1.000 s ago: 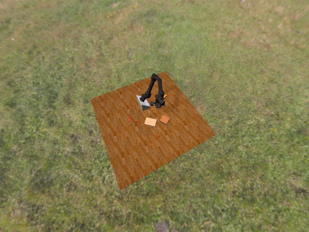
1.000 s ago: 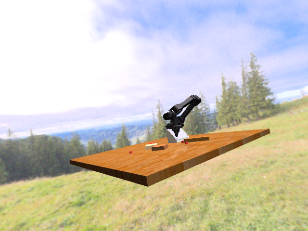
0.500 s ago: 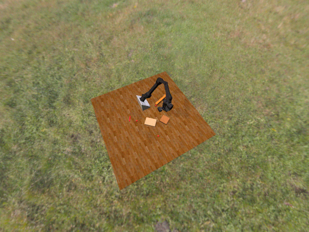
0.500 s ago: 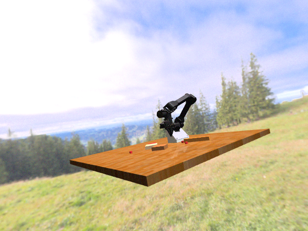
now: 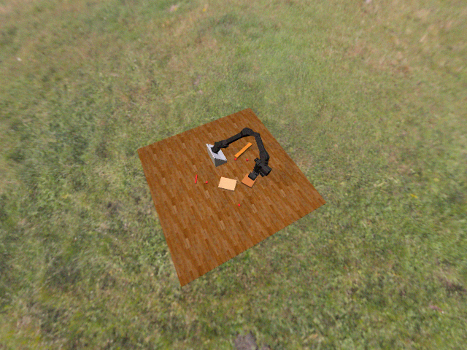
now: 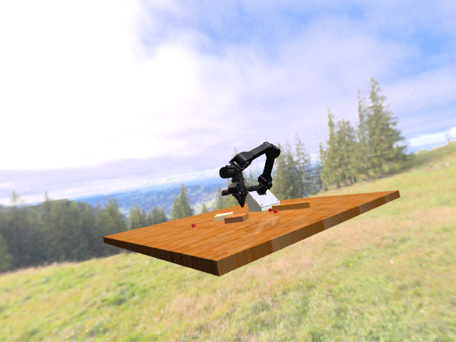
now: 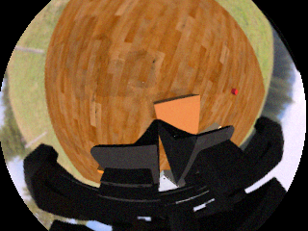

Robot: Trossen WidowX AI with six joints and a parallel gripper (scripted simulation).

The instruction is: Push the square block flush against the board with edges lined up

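Note:
The square orange-brown block (image 5: 247,181) (image 6: 236,218) (image 7: 180,113) lies flat on the table. The pale tan rectangular board (image 5: 227,184) (image 6: 219,218) lies flat to its left in the top view, with a narrow gap between them and their sides at different angles. In the wrist view the board is mostly hidden behind the right finger. My gripper (image 5: 252,176) (image 6: 241,206) (image 7: 156,122) is shut and empty. Its tips point down above the block in the exterior view and cover part of the block in the wrist view. No contact with the block is visible.
A long orange bar (image 5: 243,149) (image 6: 294,206) lies near the arm's white base (image 5: 220,161) (image 6: 264,200), with two red cubes (image 5: 235,159) (image 5: 247,160) by it. A thin red bar (image 5: 195,179) and a red cube (image 5: 206,182) lie left of the board. Another red cube (image 5: 238,205) (image 6: 193,225) (image 7: 235,91) lies beyond both parts.

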